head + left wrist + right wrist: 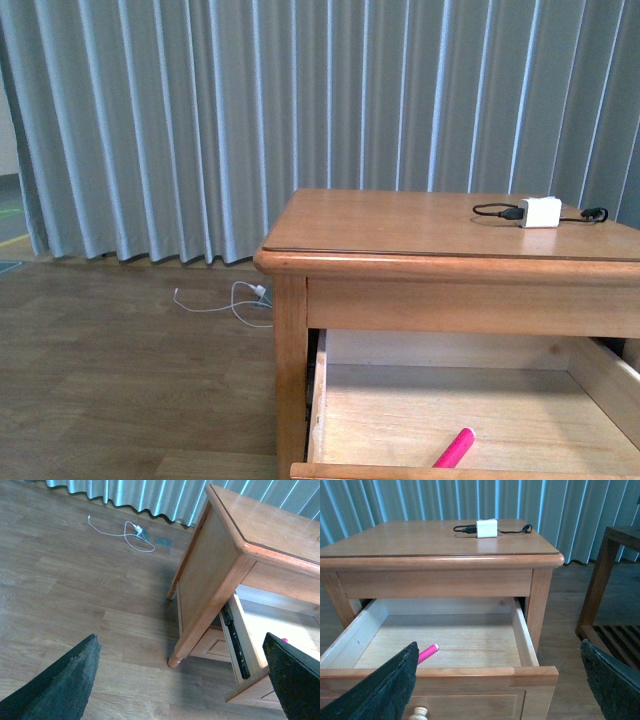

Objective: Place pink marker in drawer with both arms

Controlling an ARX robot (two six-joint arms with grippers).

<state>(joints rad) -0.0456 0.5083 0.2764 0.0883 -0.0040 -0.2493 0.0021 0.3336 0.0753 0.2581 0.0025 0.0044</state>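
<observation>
The pink marker (455,448) lies on the pale floor of the open upper drawer (318,400) of the nightstand. It also shows in the right wrist view (427,653), partly behind one finger, and as a sliver in the left wrist view (284,640). My right gripper (497,690) is open and empty, in front of the drawer's front panel (470,671), above its round knob (421,712). My left gripper (182,680) is open and empty, over the floor beside the nightstand's left front leg. Neither arm shows in the front view.
A white charger block with black cable (540,212) lies on the nightstand top (400,225). A white cable (225,300) lies on the wood floor by the grey curtain. A dark wooden side table (612,580) stands right of the nightstand. The lower drawer's front (215,647) is shut.
</observation>
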